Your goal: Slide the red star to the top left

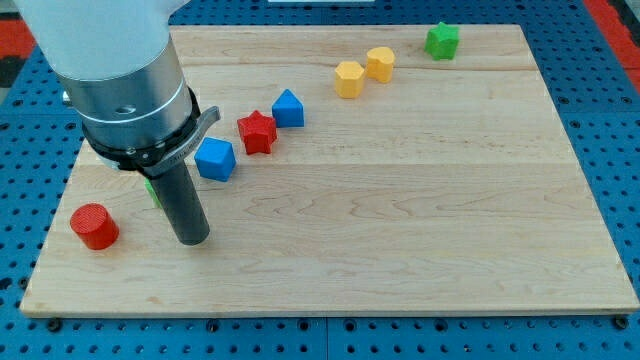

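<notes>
My tip (191, 240): down on the desk, lower left of the view, bare wood all round it. No gripper on this rig, just the dark rod, so nothing's held.
Nearest neighbours: a red cylinder (95, 226) just off to the view's left of my tip, and a bit of green block (150, 190) peeking out behind the rod, mostly hidden so can't call the shape.
Red star (257, 131): up and to the view's right of my tip, well apart. It sits between a blue block (215, 159) and another blue block (288, 108), close to both.
Further out: two yellow blocks (349, 78) (380, 63) side by side, and a green block (442, 40) near the view's top right.
Desk (420, 220): pale wooden board.
Room: blue pegboard (610, 120) under and around the board.
</notes>
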Robot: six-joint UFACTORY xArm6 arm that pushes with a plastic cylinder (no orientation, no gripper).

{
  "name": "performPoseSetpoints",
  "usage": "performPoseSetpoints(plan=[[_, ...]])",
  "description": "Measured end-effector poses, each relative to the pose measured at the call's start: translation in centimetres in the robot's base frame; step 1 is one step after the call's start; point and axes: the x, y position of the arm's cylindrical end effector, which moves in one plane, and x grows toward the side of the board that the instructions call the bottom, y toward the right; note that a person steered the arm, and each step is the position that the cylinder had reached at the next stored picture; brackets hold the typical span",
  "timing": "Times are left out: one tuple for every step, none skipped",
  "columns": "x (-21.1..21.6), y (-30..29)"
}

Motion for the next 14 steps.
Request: performPoseSetpoints(plan=[[0.0,0.0],[0.5,-0.1],[1.2,0.4],[2.0,0.5],[2.2,2.5],[1.2,10.5],[-0.9,21.6],[-5.6,28.1],[-8.2,30.0],[-13.9,30.2],[-12.0,28.5],[-10.0,21.8],[-9.5,13.9],[-10.5,7.8]])
